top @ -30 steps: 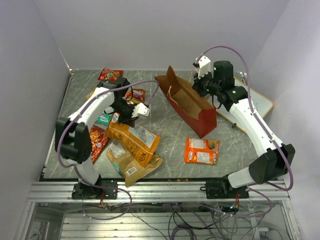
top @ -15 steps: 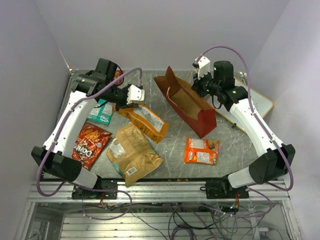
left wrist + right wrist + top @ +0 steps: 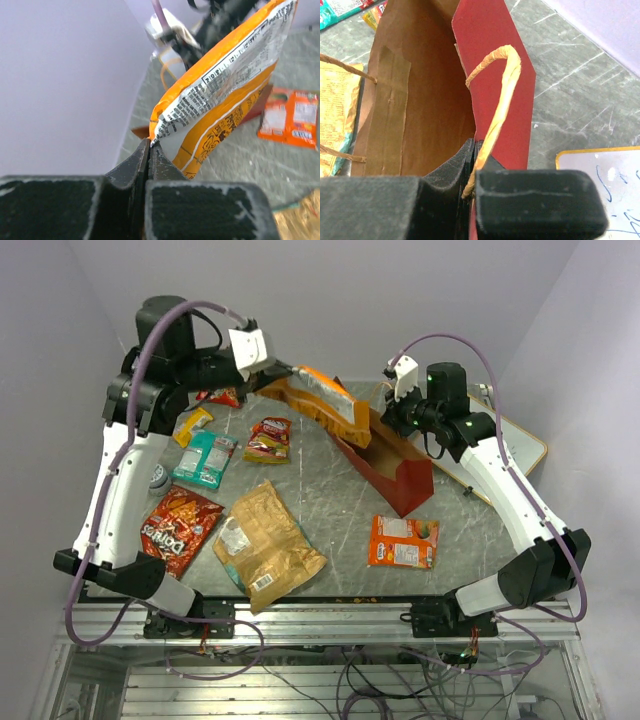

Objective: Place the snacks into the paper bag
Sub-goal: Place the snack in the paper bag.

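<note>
My left gripper is raised high and shut on a corner of a large orange chip bag, which hangs tilted over the open mouth of the red paper bag. In the left wrist view the jaws pinch the bag's sealed edge. My right gripper is shut on the paper bag's right wall; in the right wrist view it clamps the red wall beside a tan handle, and the brown inside shows empty.
On the table lie a gold chip bag, a red Doritos bag, an orange flat pack, a teal packet, a small red packet and a yellow packet. A white board lies right of the paper bag.
My left arm has lifted the orange chip bag off the table and carried it up and right, to above the paper bag's mouth. The right gripper has not moved.
</note>
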`<state>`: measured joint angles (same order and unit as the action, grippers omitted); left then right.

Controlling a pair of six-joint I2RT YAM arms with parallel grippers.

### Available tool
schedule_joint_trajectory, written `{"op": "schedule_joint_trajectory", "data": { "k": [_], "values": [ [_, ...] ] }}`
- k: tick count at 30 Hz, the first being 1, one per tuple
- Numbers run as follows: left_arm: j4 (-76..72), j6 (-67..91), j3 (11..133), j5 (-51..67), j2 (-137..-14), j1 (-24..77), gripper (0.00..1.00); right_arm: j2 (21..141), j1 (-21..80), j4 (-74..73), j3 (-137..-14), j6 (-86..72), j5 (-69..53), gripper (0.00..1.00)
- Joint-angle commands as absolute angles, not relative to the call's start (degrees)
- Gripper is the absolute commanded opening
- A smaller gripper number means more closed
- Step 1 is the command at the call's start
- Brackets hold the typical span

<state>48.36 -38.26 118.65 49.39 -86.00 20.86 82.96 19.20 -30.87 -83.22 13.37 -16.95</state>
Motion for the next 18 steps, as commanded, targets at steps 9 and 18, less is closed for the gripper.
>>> {"op": "schedule_joint_trajectory", "data": {
  "k": [9, 18],
  "values": [
    [25.0, -20.3, 123.1, 51.7, -93.3, 24.8, 0.07, 81.4, 19.2, -33.2, -87.0, 11.5, -17.7, 0.00],
    [21.3, -20.3, 124.5, 49.3, -99.0, 29.5, 0.07, 84.4, 19.2, -35.9, -90.7, 9.0, -18.9, 0.00]
  ]
}}
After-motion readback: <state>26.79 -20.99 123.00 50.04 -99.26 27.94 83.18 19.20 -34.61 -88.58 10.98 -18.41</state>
